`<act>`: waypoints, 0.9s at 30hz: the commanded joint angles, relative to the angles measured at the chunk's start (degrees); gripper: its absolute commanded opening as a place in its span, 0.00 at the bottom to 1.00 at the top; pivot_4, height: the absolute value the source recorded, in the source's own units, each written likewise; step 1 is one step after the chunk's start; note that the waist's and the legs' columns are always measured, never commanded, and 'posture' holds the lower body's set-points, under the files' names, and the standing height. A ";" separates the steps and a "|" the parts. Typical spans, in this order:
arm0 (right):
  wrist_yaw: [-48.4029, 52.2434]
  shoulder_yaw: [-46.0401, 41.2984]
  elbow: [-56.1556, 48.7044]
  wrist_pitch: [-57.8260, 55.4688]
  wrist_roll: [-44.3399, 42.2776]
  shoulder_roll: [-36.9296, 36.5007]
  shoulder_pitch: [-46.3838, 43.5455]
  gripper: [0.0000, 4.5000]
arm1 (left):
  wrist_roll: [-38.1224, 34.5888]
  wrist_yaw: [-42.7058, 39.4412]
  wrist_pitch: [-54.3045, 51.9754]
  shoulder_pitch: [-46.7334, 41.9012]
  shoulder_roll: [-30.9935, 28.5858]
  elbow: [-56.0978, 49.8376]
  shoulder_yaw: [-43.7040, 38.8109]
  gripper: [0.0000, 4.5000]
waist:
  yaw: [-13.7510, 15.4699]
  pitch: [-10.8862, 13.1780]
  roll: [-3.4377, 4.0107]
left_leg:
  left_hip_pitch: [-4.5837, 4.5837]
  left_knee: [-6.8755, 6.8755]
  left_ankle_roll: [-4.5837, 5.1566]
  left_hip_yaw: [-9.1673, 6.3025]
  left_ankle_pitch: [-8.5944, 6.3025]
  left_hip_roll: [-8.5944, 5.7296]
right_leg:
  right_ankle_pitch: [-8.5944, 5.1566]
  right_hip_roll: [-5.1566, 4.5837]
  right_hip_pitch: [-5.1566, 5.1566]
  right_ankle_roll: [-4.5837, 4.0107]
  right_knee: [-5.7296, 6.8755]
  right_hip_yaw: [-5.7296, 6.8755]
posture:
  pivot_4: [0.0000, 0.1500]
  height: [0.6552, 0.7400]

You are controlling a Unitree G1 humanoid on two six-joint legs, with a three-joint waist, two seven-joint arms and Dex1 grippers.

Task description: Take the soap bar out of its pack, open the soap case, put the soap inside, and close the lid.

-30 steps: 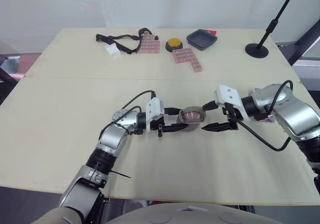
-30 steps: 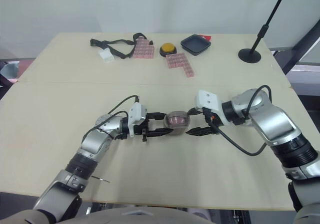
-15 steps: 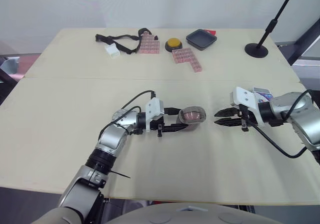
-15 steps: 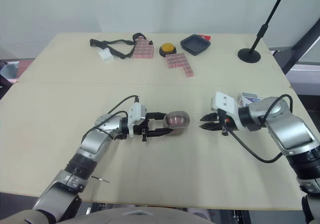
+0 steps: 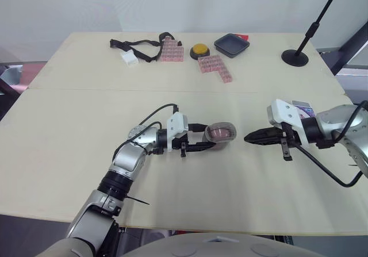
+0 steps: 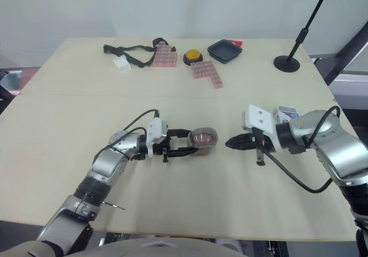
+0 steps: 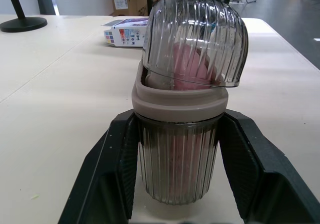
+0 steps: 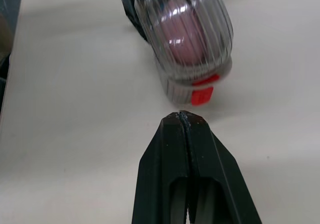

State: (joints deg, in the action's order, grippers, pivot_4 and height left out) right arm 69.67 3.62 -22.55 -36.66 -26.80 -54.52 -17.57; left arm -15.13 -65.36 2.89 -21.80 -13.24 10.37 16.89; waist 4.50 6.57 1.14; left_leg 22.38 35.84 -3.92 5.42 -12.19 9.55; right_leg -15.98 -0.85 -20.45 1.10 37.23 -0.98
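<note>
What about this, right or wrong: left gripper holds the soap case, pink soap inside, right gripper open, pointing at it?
Wrong on one point: the right gripper is shut, with its fingertips pressed together, as the right wrist view shows. The rest stands: the left gripper holds the soap case with the pink soap inside.

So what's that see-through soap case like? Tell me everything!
The soap case is a small ribbed tub of smoky clear plastic with a domed lid, a beige rim band and a red tab. Pink soap shows through. The lid is down, though one edge looks slightly lifted. It rests on the table, held between the black fingers of the left gripper. The shut right gripper points at it without touching.
</note>
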 commanded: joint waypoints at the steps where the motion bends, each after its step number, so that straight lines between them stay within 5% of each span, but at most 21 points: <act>1: -0.65 -1.09 -1.45 -0.22 -1.31 0.15 -0.78 0.01 | -0.19 0.02 -0.07 0.19 -0.52 -1.30 -0.19 0.42 | 0.03 0.00 0.00 | 0.00 0.00 0.00 -0.01 0.00 0.00 | 0.00 0.00 0.00 0.00 -0.01 0.00 | 1.00 1.00; 27: -2.08 0.38 -1.63 -2.12 -2.62 3.10 -4.24 0.01 | 0.14 0.15 0.47 0.14 -0.34 -0.69 -0.11 0.42 | 0.04 0.00 0.00 | 0.00 0.00 -0.01 0.00 0.00 0.00 | 0.00 0.00 0.00 0.00 -0.01 0.01 | 1.00 1.00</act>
State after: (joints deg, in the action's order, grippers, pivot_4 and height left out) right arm 67.65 4.28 -22.99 -39.02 -28.51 -51.44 -20.47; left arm -15.09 -65.27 2.94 -21.77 -13.17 10.35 16.90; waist 4.54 6.56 1.14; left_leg 22.39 35.84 -3.93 5.42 -12.19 9.54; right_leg -15.98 -0.86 -20.45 1.10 37.22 -0.98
